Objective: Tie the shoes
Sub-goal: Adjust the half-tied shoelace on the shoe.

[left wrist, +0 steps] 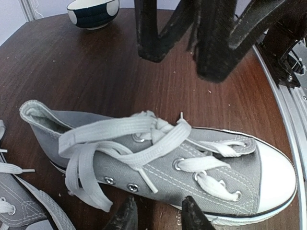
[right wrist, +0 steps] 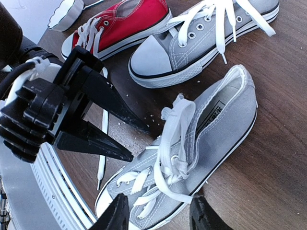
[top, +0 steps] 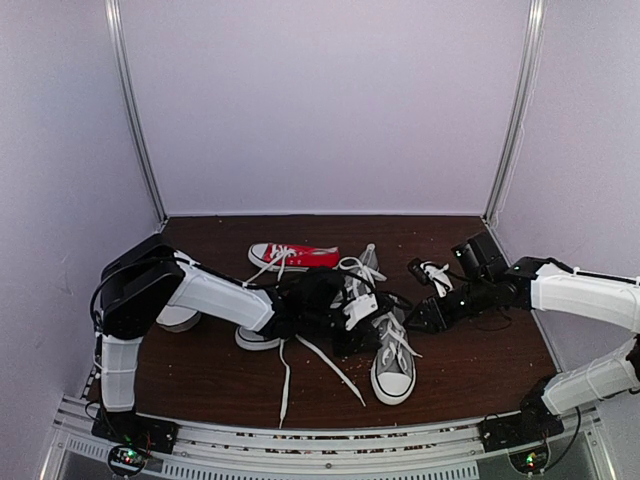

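Your left gripper (left wrist: 160, 216) hovers over a grey sneaker (left wrist: 163, 163), jaws partly spread and empty. From above, its toe points to 6 o'clock. Your right gripper (right wrist: 158, 216), at its 1 o'clock, is parted and empty too. The other grey sneaker (right wrist: 206, 33) lies at 11, with a red sneaker (right wrist: 124, 24) beyond.

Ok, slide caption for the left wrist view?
Open left gripper hovers over a grey sneaker with loosely crossed white laces.

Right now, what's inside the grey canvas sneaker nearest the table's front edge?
Inside the grey canvas sneaker I see pale lining and an insole with a dark printed label. Its loose white laces and tongue cover the front, so the toe end is hidden.
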Motion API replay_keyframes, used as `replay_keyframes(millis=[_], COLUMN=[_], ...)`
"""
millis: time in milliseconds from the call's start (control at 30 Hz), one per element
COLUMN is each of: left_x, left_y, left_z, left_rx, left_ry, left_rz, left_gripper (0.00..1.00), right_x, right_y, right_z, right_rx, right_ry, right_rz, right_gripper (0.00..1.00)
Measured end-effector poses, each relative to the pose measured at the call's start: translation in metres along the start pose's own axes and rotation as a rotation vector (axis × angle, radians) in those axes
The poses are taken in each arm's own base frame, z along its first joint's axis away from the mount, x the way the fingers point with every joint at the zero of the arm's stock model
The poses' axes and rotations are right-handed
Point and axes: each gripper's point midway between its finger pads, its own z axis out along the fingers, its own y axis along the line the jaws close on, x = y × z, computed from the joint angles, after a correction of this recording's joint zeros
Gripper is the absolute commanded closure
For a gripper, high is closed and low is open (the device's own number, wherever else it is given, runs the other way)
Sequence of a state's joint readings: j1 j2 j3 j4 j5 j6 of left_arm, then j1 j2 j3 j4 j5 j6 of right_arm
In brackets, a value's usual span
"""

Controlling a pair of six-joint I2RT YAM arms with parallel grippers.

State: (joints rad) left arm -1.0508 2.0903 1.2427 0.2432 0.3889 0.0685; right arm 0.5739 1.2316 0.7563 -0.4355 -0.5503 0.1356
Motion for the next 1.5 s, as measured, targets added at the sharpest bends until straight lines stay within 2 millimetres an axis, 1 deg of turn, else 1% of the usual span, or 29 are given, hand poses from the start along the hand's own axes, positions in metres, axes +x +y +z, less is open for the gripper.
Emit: replay_keyframes(millis=[200,300,400,433,467,633,867,933,1167,1300,1500], left_x=[-0.002,-0.011,-0.025,-0.029,-0.032,-0.018,0.003,0.006,0.004,-0.003,-0.007], left_y=[-0.004,-0.006,-0.005,-0.004,-0.002,-0.001,-0.002,-0.002,0.000,0.005,0.011], left_z=[-0.001,-0.001,0.000,0.000,0.002,0.007,0.007,0.007,0.008,0.011,0.012], left_rx=[0.041,0.061,0.071,0.071,0.071,0.077,0.069,0.066,0.062,0.045,0.018], left_ry=[-0.004,-0.015,-0.040,-0.046,-0.043,0.009,0.067,0.079,0.076,0.065,0.062], left_rz=[-0.024,-0.026,-0.020,-0.020,-0.023,-0.047,-0.071,-0.076,-0.079,-0.073,-0.066], left_gripper=[0.65,0.64,0.69,0.73,0.74,0.73,0.73,0.73,0.73,0.74,0.76], right_x=[0.000,0.001,0.003,0.003,0.003,0.004,0.006,0.007,0.008,0.007,0.007], right_y=[0.000,-0.001,-0.002,-0.002,-0.002,-0.003,-0.003,-0.003,-0.003,-0.003,-0.002], right_z=[0.001,0.003,0.004,0.005,0.006,0.007,0.010,0.011,0.013,0.013,0.013], right_rx=[-0.001,-0.001,-0.002,-0.002,-0.003,-0.005,-0.010,-0.011,-0.016,-0.021,-0.027], right_ry=[-0.003,0.002,0.008,0.009,0.009,0.015,0.026,0.030,0.039,0.036,0.036], right_rz=[-0.001,0.001,0.003,0.003,0.003,0.005,0.009,0.011,0.015,0.014,0.015], right_gripper=[0.57,0.58,0.58,0.58,0.58,0.59,0.60,0.60,0.61,0.61,0.61])
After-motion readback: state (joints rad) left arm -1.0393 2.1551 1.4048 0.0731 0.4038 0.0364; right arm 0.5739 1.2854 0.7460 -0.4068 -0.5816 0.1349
